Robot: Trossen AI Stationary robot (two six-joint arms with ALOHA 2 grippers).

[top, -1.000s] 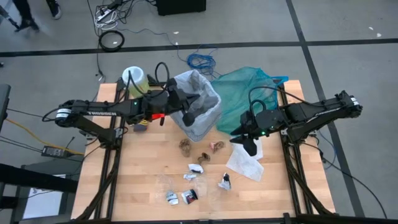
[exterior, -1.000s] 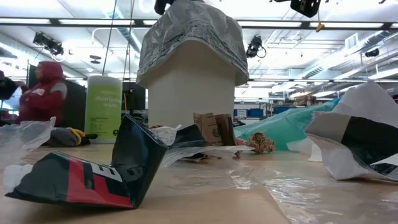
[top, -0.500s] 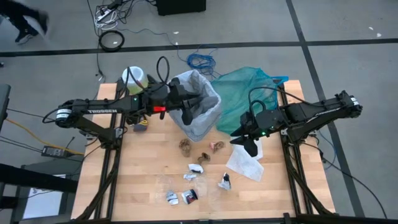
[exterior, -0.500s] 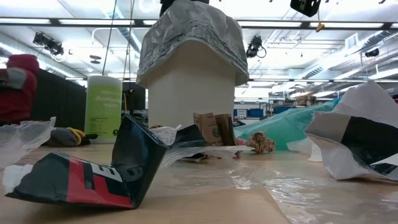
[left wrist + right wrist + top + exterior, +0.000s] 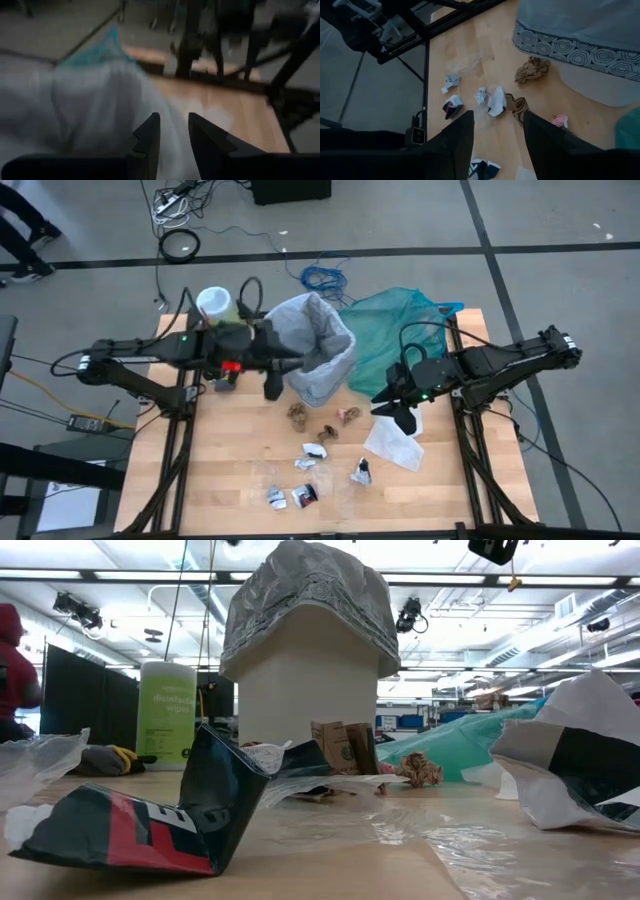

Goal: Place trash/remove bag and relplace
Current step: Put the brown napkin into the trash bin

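The white bin (image 5: 306,690) stands at the table's far middle. The pale grey-white bag (image 5: 318,345) lines it and is folded over its rim (image 5: 305,610). Trash lies in front of the bin: brown wads (image 5: 297,415), white scraps (image 5: 314,452) and dark wrappers (image 5: 305,495). My left gripper (image 5: 272,385) is open beside the bin's left wall with nothing between its fingers (image 5: 148,137); the bag (image 5: 85,115) shows just past them. My right gripper (image 5: 400,416) hangs open and empty right of the bin, above a white paper sheet (image 5: 392,444). In the right wrist view its fingers (image 5: 455,145) frame the scattered trash (image 5: 496,100).
A teal-green plastic bag (image 5: 400,330) lies bunched at the far right, against the bin. A green wipes canister (image 5: 214,304) stands at the far left corner. A dark wrapper with a red stripe (image 5: 150,825) and clear film lie near the front edge. A person (image 5: 12,670) stands beyond the table.
My left gripper has swung from above the bin's opening toward the table's left edge and a little toward the near edge. It now stands beside the bin's left wall. The bag and bin have stayed in place.
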